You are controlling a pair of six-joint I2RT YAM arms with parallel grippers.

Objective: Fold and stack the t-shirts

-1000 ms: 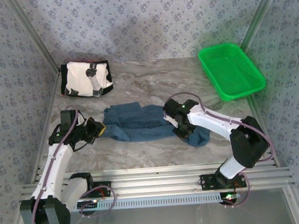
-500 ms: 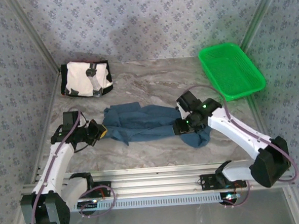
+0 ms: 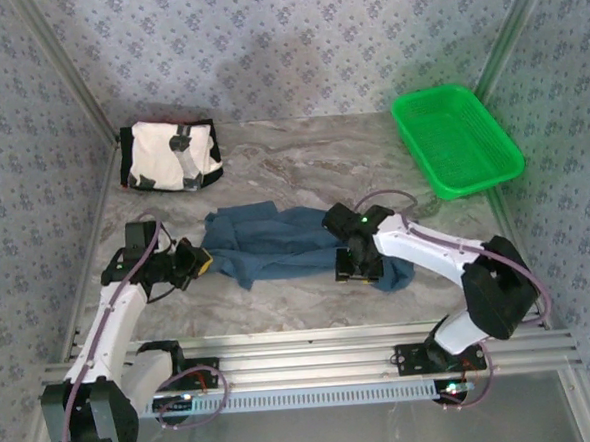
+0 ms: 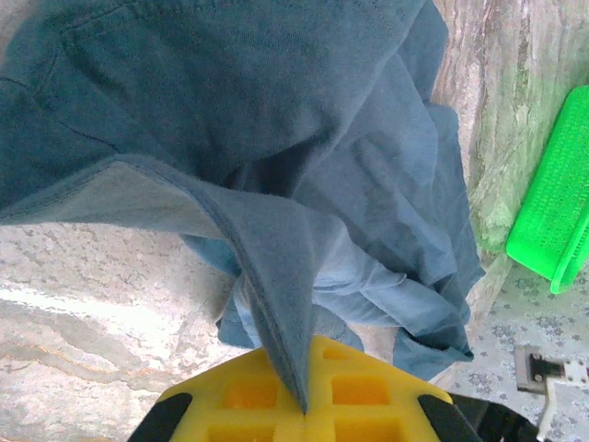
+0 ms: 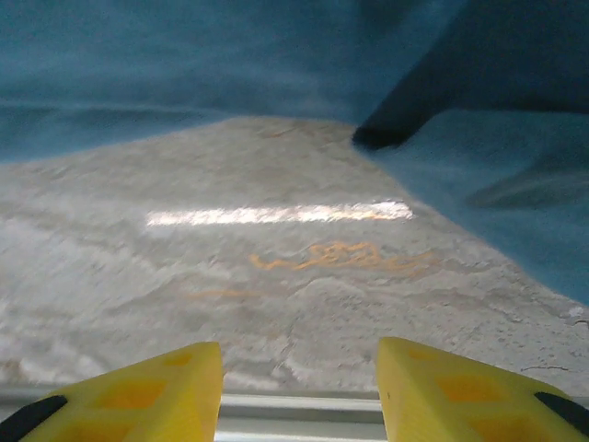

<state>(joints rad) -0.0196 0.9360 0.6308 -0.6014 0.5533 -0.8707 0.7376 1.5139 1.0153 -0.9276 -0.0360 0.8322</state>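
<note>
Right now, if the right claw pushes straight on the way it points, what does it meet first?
Right claw, jaws apart: likely bare table first, teal t-shirt just beyond; depth is unclear.

From the left wrist, the teal shirt (image 4: 276,138) runs off the top and left edges, so we cannot see its full spread. One fold drops into the seam of the left pincer (image 4: 304,405), whose yellow pads (image 4: 368,391) the bottom edge cuts off. The basket (image 4: 557,212) is clipped at the right edge, and a small pale fitting (image 4: 543,373) in the corner is too cropped to identify. From the right wrist, the shirt is blurred, and the right pincer (image 5: 299,373) has its fingers (image 5: 460,396) cut at the bottom. From above, that arm hides its fingertips and the cloth beneath. The cream shirt (image 3: 166,154) has patches too small for us to read.
</note>
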